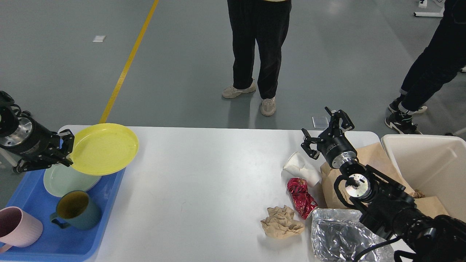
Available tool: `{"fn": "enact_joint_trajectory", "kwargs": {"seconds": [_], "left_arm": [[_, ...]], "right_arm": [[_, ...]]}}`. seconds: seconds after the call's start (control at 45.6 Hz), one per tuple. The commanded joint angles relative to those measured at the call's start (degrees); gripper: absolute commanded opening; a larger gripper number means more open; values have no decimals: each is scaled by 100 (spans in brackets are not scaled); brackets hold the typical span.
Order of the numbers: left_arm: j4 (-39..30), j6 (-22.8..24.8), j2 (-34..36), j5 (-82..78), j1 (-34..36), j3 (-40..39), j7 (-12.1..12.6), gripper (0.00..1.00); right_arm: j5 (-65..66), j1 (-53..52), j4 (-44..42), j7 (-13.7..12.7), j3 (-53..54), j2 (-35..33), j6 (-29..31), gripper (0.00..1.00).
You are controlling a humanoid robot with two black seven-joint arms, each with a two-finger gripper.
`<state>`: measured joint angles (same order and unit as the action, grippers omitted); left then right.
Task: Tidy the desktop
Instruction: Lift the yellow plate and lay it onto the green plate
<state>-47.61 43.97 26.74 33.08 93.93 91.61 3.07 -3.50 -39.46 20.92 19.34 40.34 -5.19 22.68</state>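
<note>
The white desktop (pixel 218 174) fills the middle of the head view. My left gripper (pixel 67 151) is shut on the left rim of a yellow plate (pixel 105 147) and holds it raised over the far corner of the blue tray (pixel 69 243). A pale green plate (pixel 67 181), a teal mug (pixel 77 210) and a pink mug (pixel 18 228) lie in the tray. My right gripper (pixel 327 131) is open and empty above the far right of the desktop. A crushed white paper cup (pixel 301 168), a red wrapper (pixel 301 197), a crumpled brown paper (pixel 281 222) and a silver foil bag (pixel 340 233) lie near it.
A cream-white bin (pixel 433 163) stands at the right edge, with a brown paper bag (pixel 371 160) beside it. One person stands just beyond the far table edge (pixel 256 54), another at the far right (pixel 433 58).
</note>
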Motion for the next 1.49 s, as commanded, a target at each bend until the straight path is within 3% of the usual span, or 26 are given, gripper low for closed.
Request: {"fn": "enact_joint_trajectory", "kwargs": {"seconds": [0.0, 0.153, 0.46, 0.723, 1.315, 1.402, 1.468], "left_arm": [[199, -37, 279, -109, -41, 15, 0, 0], [647, -204, 569, -135, -393, -29, 0, 0], [1087, -1083, 525, -170, -1113, -196, 0, 0], [1394, -1338, 428, -293, -1746, -539, 9, 0], [1482, -1602, 349, -311, -2116, -548, 0, 0], [1474, -1584, 349, -328, -2098, -548, -17, 5], [1465, -1549, 349, -328, -2072, -548, -52, 14]], "right_arm": [[-2, 0, 0, 0, 0, 0, 0, 100], [-2, 0, 0, 0, 0, 0, 0, 100], [7, 0, 0, 0, 0, 0, 0, 100], [7, 0, 0, 0, 0, 0, 0, 100], [7, 0, 0, 0, 0, 0, 0, 100], [-2, 0, 0, 0, 0, 0, 0, 100], [7, 0, 0, 0, 0, 0, 0, 100]]}}
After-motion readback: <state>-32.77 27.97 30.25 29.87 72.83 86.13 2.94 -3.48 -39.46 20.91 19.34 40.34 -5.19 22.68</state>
